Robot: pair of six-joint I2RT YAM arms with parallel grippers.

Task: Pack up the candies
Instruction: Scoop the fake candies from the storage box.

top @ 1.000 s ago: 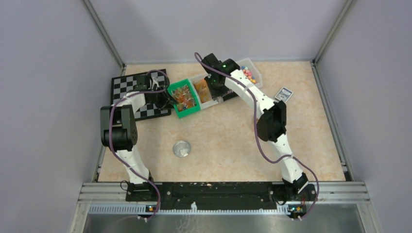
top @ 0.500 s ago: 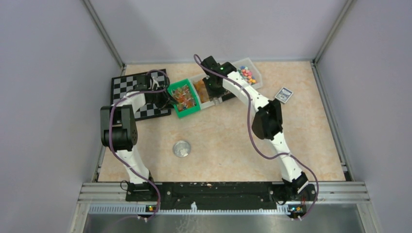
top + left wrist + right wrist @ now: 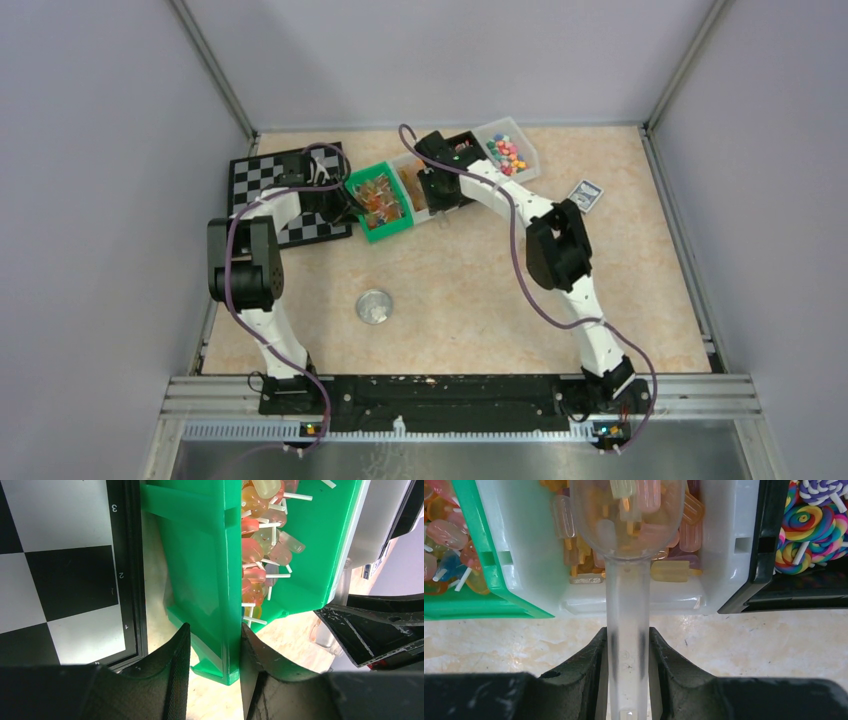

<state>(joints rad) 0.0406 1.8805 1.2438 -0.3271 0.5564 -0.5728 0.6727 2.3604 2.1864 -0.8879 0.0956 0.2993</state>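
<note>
My right gripper [image 3: 628, 665] is shut on the handle of a clear scoop [image 3: 627, 605]. The scoop's bowl holds several pale popsicle-shaped candies [image 3: 634, 505] and hangs over the white bin [image 3: 524, 555] of orange candies. From above, the right gripper [image 3: 440, 190] sits at that white bin [image 3: 413, 187]. My left gripper [image 3: 212, 650] is shut on the left wall of the green bin [image 3: 200, 555], one finger inside and one outside. Pink and orange lollipop candies [image 3: 260, 545] fill that bin. In the top view the left gripper [image 3: 335, 205] is at the left side of the green bin [image 3: 385, 236].
A chessboard [image 3: 262, 185] lies left of the green bin, close to my left fingers [image 3: 175, 680]. A black bin [image 3: 769, 540] of swirl lollipops [image 3: 809, 525] adjoins the white bin. A clear bin [image 3: 522, 140] of mixed sweets stands far right. A round tin [image 3: 375, 306] and a card pack [image 3: 585, 194] lie on the table.
The right arm has moved down with the scoop at the white bin. The left arm has not moved.
</note>
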